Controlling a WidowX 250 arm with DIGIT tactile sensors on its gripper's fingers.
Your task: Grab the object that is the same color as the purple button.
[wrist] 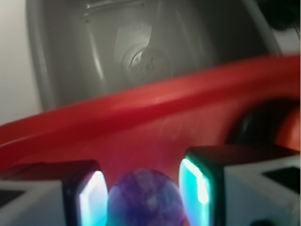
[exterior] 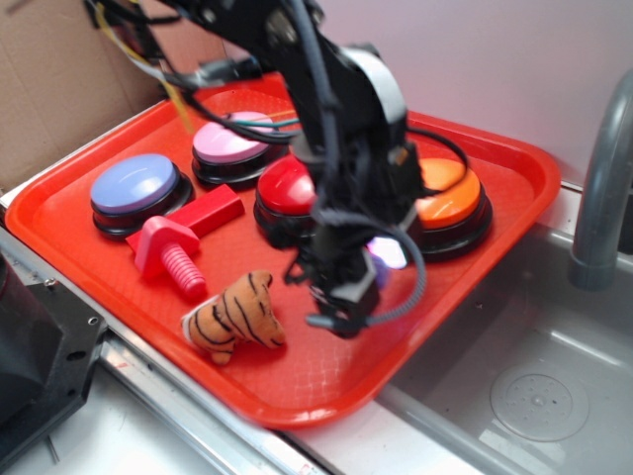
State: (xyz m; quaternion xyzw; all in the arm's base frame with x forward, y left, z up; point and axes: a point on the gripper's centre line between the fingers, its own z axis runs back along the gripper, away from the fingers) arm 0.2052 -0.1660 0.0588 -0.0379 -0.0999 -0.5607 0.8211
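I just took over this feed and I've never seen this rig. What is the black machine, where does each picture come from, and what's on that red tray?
The black machine is a robot arm ending in a two-fingered gripper. The exterior view looks down from the side on a red tray beside a grey sink. On the tray are four dome buttons: purple, pink, red and orange, plus a pink screw and a plush tiger. The wrist view comes from a camera on the gripper itself: a small purple ball sits between its fingers. They actually grip it.
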